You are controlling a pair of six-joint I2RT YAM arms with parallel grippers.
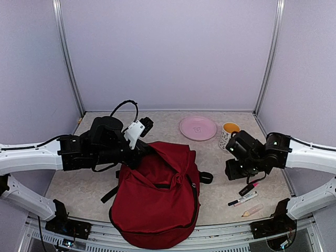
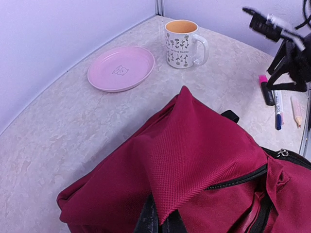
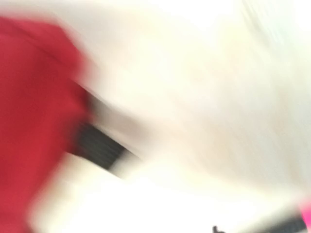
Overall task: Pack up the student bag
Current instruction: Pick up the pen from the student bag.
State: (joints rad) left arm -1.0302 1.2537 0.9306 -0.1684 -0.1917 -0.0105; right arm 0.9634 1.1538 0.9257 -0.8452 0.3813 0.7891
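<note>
Student bag (image 1: 157,197) lies mid-table between the two arms. Its long axis runs front-to-back, the bulky end is at the table's near edge, and the top end points toward the far wall. Left gripper (image 1: 140,156) is at the bag's far-left top corner. In the left wrist view its jaws are pressed together on a fold of the red fabric, which stands up in a peak, so I judge it is holding the flap up. The zip (image 2: 238,178) runs as a dark line across the upper panel. No lining shows, so can't tell how far the mouth is open. Right gripper (image 1: 241,178) hangs well to the bag's right, approx. over the pink highlighter (image 1: 250,187), with the marker (image 1: 242,199) just beyond toward the near edge. Right wrist view is smeared by blur, but the right jaws are part open. Key relation: the loose pens lie on the bag's right side, beside the right gripper and well apart from the left one. The right arm is therefore the nearer for a pick. The bag lies to that gripper's left, so a load would have to travel leftward to the held-up top end. Pink plate (image 1: 198,128) and mug (image 1: 229,134) sit behind, at the far side, clear of the bag.
</note>
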